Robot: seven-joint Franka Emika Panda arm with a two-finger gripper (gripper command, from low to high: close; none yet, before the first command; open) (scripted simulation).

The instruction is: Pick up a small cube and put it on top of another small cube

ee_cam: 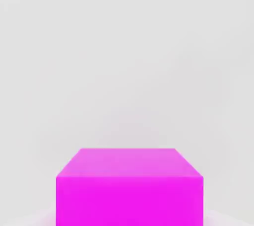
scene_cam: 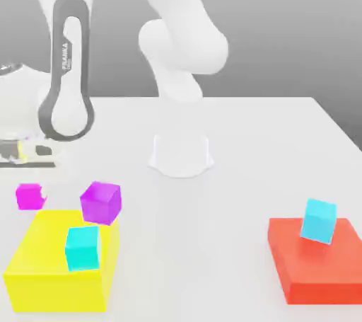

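Grey lettering on the white arm link (scene_cam: pixel 68 66) (running lengthwise), reads FRANKA, smaller print beneath unreadable

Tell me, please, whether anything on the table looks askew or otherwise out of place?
Yes. The cyan cube on the red block sits tilted, resting on an edge rather than flat. The purple cube by the yellow block also looks slightly canted.

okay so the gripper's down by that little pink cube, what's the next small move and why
Probably lift straight up a little. The gripper looks shut on the pink cube, which sits on the table beside the yellow block. A short rise would clear that block before carrying the cube toward the purple cube.
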